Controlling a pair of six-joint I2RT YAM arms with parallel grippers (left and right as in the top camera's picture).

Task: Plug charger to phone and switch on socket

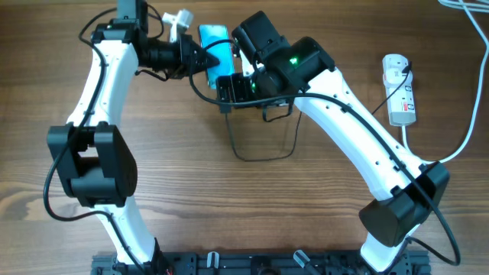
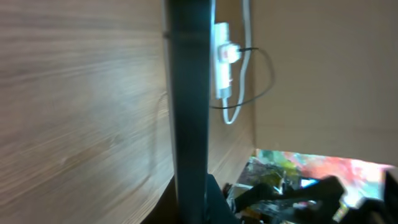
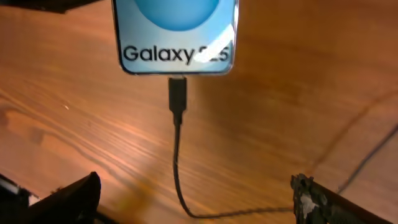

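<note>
The phone (image 1: 215, 47) with its cyan screen is at the far middle of the table. My left gripper (image 1: 197, 58) is shut on its left side. In the left wrist view the phone shows edge-on as a dark upright bar (image 2: 189, 93). In the right wrist view the phone's white bottom strip (image 3: 177, 53) faces me. The charger's black connector (image 3: 177, 99) sits in the phone's bottom port, and its thin cable (image 3: 179, 180) trails towards me. My right gripper (image 3: 193, 202) is wide open and empty, just below the phone (image 1: 237, 85). The socket (image 1: 399, 90) lies at the far right.
The thin black charger cable (image 1: 263, 153) loops on the table below the right gripper. The socket's white cord (image 1: 466, 130) runs along the right edge. The socket also shows in the left wrist view (image 2: 224, 62), with the table's edge and clutter beyond it.
</note>
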